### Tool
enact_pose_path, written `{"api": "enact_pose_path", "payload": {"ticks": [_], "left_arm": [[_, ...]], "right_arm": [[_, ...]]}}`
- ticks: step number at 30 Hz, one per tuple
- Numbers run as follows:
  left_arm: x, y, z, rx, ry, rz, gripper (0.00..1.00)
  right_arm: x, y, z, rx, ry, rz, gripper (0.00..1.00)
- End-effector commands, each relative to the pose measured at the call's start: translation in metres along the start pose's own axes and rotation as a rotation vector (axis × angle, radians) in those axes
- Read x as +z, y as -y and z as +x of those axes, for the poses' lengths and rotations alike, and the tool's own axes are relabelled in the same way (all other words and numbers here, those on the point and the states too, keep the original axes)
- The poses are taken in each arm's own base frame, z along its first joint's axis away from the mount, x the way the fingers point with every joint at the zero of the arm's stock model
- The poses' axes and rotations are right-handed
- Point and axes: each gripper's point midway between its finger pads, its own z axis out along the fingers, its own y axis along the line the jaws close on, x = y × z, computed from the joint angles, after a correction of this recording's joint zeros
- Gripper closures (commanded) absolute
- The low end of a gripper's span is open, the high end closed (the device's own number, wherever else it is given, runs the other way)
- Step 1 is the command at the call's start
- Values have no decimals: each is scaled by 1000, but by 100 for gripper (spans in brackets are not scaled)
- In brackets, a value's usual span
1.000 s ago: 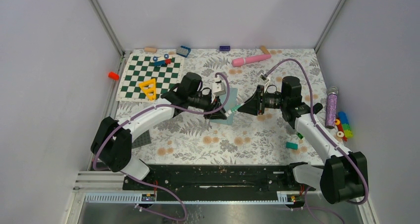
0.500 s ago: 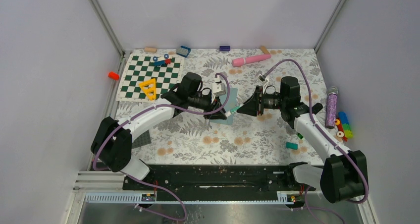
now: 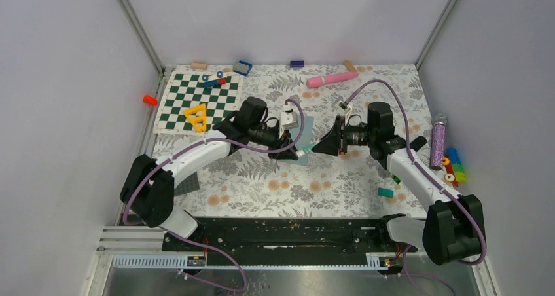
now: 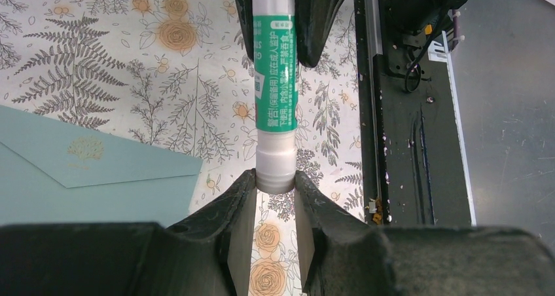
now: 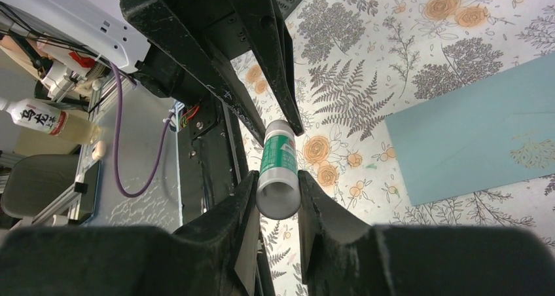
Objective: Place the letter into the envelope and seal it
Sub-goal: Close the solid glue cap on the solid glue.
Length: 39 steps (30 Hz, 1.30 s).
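Note:
A green-and-white glue stick (image 3: 306,147) hangs level above the table, gripped at both ends. My left gripper (image 4: 275,181) is shut on its white cap end (image 4: 274,168). My right gripper (image 5: 277,201) is shut on its round base (image 5: 278,198). The two grippers face each other tip to tip at mid-table (image 3: 298,150) (image 3: 317,145). The teal envelope (image 3: 307,127) lies flat on the floral cloth just beneath and behind them. The left wrist view shows it at the left (image 4: 72,175), the right wrist view at the right (image 5: 478,126). The letter is out of view.
A green-and-white chequered board (image 3: 196,93) with a yellow piece and small blocks lies at the back left. A pink tube (image 3: 332,79) lies at the back. A purple glitter tube (image 3: 437,142) and coloured blocks (image 3: 453,167) sit at the right. A teal block (image 3: 385,192) and a dark plate (image 3: 186,183) lie nearer.
The right arm has shifted slightly to the left, toward the left gripper. The left arm and the glue stick have also shifted slightly.

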Motion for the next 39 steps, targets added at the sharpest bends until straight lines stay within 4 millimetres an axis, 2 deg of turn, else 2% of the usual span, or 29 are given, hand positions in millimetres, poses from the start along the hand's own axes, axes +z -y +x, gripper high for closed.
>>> {"api": "enact_pose_path", "payload": {"ticks": [1, 15, 27, 34, 39], "left_arm": [[-4, 5, -25, 96, 49, 14, 74], [1, 7, -23, 73, 79, 16, 75], [-5, 3, -20, 160, 28, -29, 74], [-1, 6, -19, 166, 25, -24, 74], [-2, 5, -22, 180, 17, -31, 74]], "right_arm": [[4, -8, -3, -32, -15, -45, 86], [11, -15, -13, 45, 32, -96, 86], [23, -7, 16, 30, -90, -68, 89], [28, -6, 17, 47, -94, -63, 89], [29, -1, 27, 46, -142, -39, 89]]}}
